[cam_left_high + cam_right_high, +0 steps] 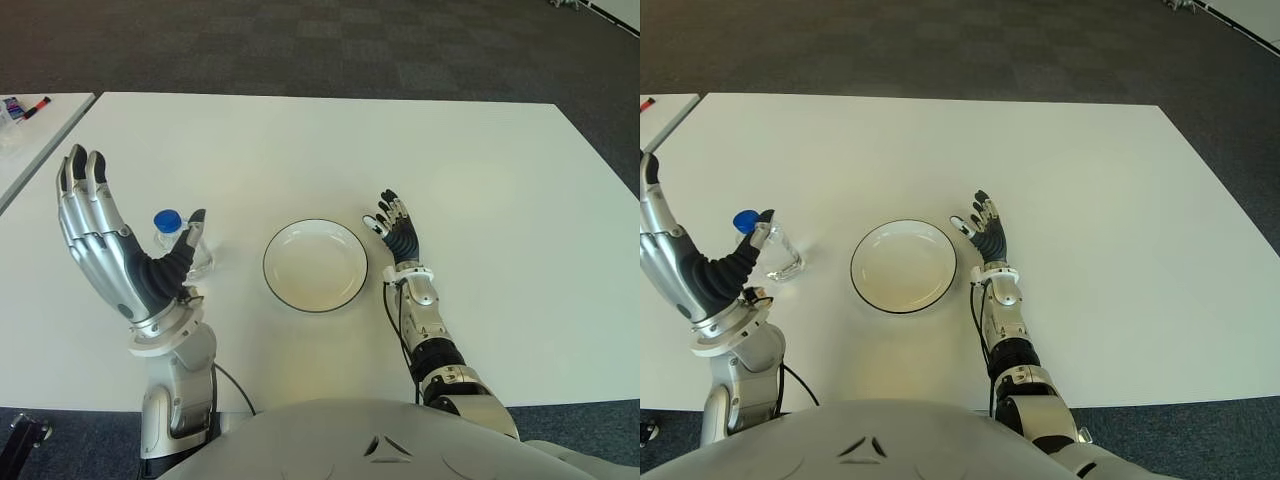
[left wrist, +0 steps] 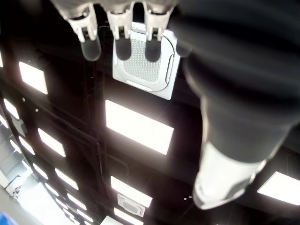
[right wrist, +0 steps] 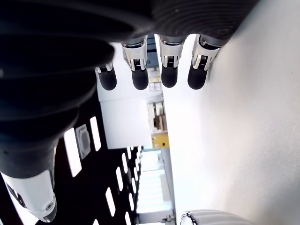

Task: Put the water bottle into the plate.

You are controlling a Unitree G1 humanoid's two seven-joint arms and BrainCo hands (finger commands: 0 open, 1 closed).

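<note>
On the table's (image 1: 480, 170) left side, left hand (image 1: 105, 245) is raised, fingers spread, holding nothing; 1 water bottle (image 1: 178, 243) stands just beside its thumb, not yet grasped. 1 plate (image 1: 315, 265) w/ nothing in it sits mid-table. Right hand (image 1: 398, 232) shows beside plate's right, fingers relaxed, holding nothing. Grasp, lift & placing all left.

Glossy white plate (image 1: 315, 265), clear plastic water bottle (image 1: 183, 243).
</note>
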